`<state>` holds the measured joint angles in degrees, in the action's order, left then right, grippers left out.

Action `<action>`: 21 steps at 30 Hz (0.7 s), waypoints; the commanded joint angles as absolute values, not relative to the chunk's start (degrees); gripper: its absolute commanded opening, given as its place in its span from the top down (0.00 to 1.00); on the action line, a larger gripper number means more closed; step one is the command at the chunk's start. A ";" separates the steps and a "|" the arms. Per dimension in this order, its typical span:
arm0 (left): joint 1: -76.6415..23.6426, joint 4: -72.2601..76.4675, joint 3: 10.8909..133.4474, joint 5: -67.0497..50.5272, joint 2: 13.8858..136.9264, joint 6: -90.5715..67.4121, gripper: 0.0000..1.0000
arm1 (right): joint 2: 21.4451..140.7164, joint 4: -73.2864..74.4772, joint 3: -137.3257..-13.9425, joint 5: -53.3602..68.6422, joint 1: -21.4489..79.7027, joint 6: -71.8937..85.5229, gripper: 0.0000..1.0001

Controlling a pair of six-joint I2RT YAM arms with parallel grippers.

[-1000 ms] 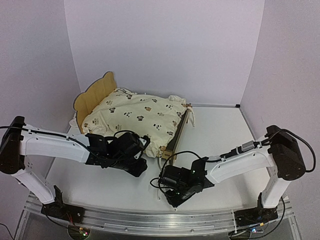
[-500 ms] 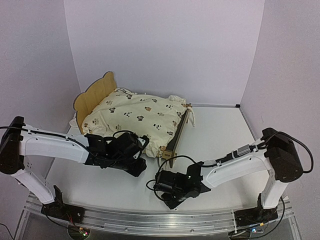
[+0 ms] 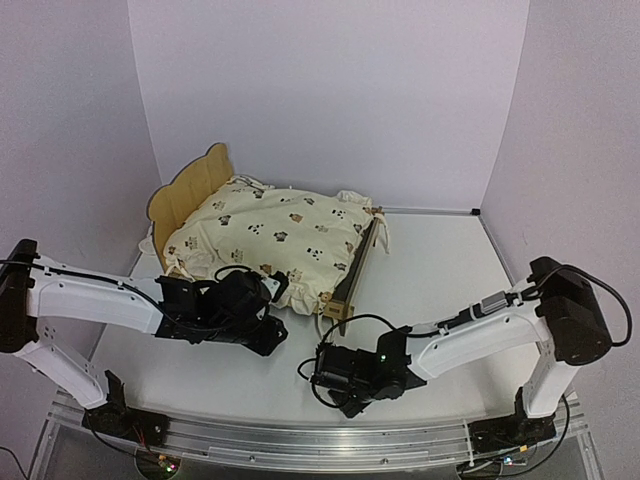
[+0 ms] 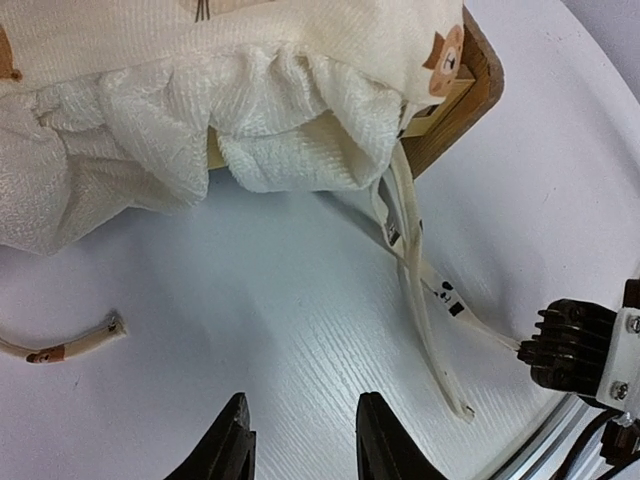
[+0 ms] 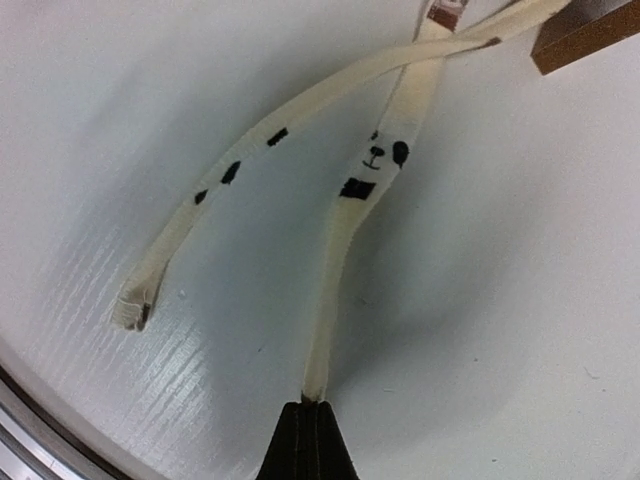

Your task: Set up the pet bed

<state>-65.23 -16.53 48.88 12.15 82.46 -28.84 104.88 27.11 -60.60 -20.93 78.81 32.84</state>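
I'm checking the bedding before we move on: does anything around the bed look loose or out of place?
Yes. Two tie straps from the cover trail untied off the near corner of the pet bed, crossing on the table. The right gripper is shut on one strap's end.

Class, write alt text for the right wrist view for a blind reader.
The right gripper, shut, pinches the end of a cream tie strap with a panda face. A second strap crosses it and lies loose on the white table; a corner of the pet bed shows top right.
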 commanded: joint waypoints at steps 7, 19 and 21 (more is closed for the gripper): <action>-64.79 -4.86 47.19 12.70 82.56 -30.15 0.63 | 99.30 32.31 -62.91 -29.64 78.26 27.76 1.00; -63.88 6.38 45.19 13.38 83.10 -29.82 0.58 | 97.36 32.43 -65.12 -33.48 75.71 20.62 1.00; -63.72 7.85 45.37 12.53 84.11 -29.47 0.58 | 97.04 32.43 -65.46 -33.23 75.07 20.16 1.00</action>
<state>-64.23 0.81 45.23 13.14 82.75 -30.06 99.61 31.73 -63.00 -31.32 76.32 22.66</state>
